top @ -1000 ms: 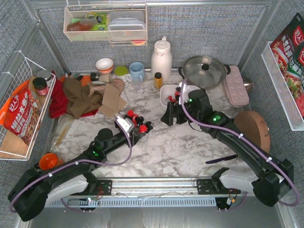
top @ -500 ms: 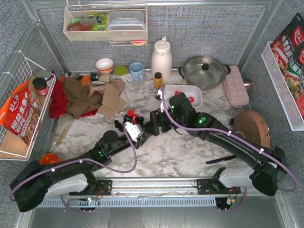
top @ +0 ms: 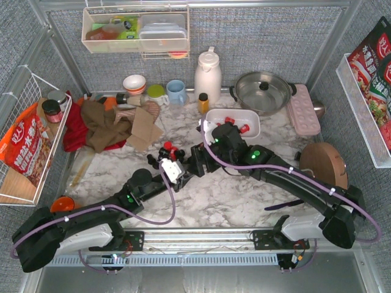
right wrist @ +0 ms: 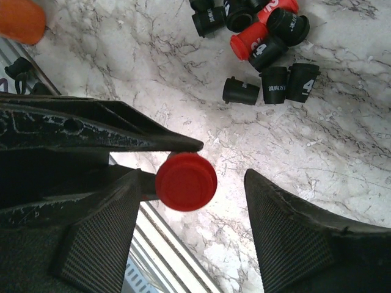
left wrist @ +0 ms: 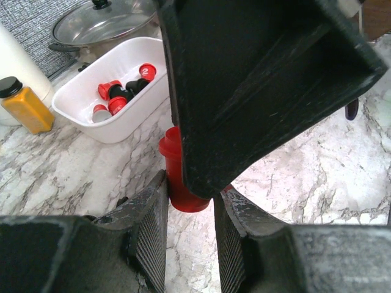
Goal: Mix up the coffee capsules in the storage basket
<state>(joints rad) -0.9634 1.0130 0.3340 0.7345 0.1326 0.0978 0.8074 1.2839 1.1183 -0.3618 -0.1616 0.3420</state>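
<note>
Coffee capsule (right wrist: 186, 181), red, sits clamped in the left gripper (left wrist: 189, 198); the right gripper (right wrist: 190, 183) straddles it, jaws parted.

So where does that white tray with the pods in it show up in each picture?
Top external: the storage basket sits back right of centre, just in front of the lidded pot.
Left wrist: storage basket upper left, right of the yellow bottle.
Right wrist: not in it.
Shared landmark: the lidded pot, behind the basket in both views that show it.
</note>
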